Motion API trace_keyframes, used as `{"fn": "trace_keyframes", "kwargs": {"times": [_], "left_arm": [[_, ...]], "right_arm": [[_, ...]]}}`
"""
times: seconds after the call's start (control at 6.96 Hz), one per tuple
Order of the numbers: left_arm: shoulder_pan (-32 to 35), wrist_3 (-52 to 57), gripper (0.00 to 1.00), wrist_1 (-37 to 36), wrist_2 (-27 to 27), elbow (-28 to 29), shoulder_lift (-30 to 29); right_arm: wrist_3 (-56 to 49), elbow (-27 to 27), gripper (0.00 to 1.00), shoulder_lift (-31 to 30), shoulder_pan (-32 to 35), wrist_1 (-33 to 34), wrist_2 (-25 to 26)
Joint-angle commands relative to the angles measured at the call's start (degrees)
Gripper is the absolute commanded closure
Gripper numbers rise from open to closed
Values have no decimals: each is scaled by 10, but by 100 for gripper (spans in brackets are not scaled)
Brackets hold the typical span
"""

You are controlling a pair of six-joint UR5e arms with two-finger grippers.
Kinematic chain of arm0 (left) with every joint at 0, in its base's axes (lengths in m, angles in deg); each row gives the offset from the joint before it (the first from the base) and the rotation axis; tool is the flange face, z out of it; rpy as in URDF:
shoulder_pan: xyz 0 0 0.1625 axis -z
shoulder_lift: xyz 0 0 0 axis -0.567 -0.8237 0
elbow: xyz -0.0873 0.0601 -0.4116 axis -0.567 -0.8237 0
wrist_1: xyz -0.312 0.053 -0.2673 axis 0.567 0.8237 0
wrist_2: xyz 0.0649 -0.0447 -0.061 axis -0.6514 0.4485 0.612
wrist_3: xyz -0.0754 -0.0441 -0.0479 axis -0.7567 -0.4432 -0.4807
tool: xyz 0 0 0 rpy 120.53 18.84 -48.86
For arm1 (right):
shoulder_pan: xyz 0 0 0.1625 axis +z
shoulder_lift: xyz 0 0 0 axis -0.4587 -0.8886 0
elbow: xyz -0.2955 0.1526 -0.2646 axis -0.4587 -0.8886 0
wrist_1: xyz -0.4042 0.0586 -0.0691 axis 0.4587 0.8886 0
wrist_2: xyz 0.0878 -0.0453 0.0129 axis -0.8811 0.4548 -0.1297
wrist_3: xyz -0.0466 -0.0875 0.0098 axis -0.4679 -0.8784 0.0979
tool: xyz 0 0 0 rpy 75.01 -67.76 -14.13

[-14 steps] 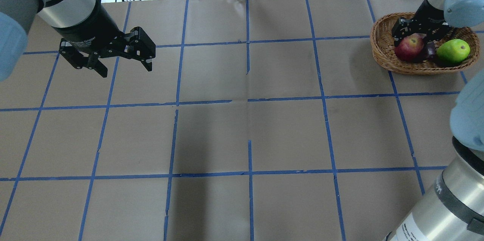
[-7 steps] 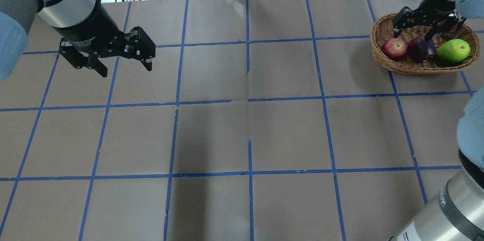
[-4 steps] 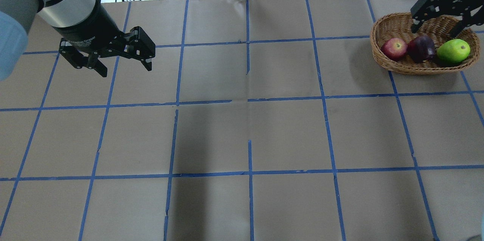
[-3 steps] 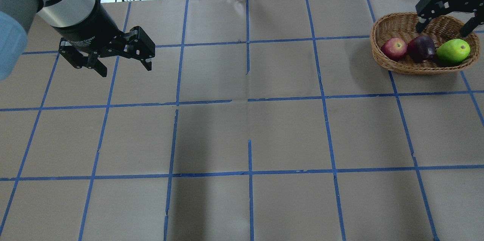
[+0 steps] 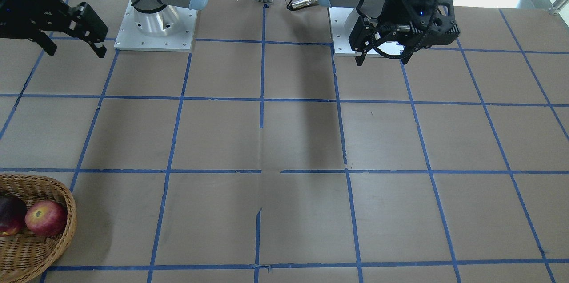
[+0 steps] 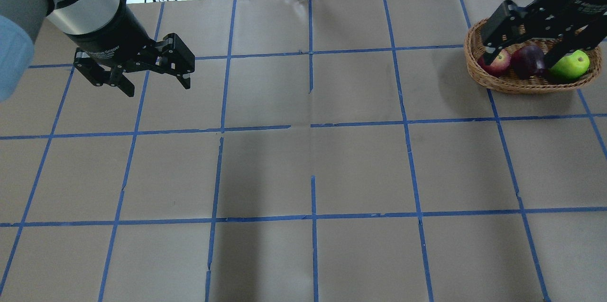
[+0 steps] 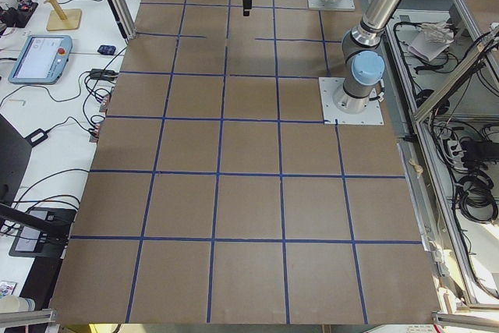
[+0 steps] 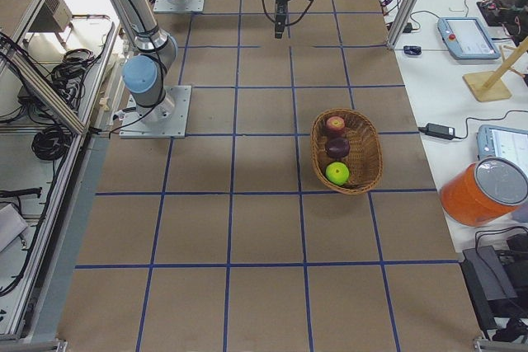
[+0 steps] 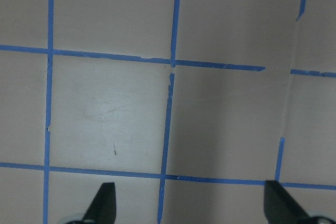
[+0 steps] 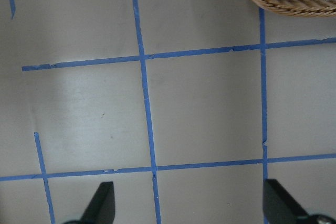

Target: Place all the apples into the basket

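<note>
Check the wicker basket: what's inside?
Three apples in a row: red apple, maroon apple, green apple, all plain in the exterior right view. The basket floor around them is bare. Overhead, the open right gripper hides parts of the red and green ones.

Red apple (image 8: 335, 125), maroon apple (image 8: 337, 147) and green apple (image 8: 337, 173) in a row inside the wicker basket (image 8: 375, 144)

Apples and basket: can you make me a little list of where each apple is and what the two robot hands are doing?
Basket: woven wicker, holds three apples in a row
Red apple: in basket, at one end
Maroon apple: in basket, in the middle
Green apple: in basket, at the other end
Apples outside basket: none seen
Left gripper: open, empty
Right gripper: open, empty
</note>
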Motion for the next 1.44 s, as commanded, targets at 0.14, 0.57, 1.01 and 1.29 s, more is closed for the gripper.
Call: {"fn": "trace_keyframes", "kwargs": {"times": [0.14,0.57,1.01,1.29], "left_arm": [[0,0,0,0,0,1,0],[0,0,0,0,0,0,0],[0,0,0,-1,0,1,0],[0,0,0,0,0,0,0]], "right_arm": [[79,36,0,-4,51,51,8],[105,63,0,-5,104,92,48],[105,63,0,-5,103,57,38],[105,54,0,-7,100,37,39]]}}
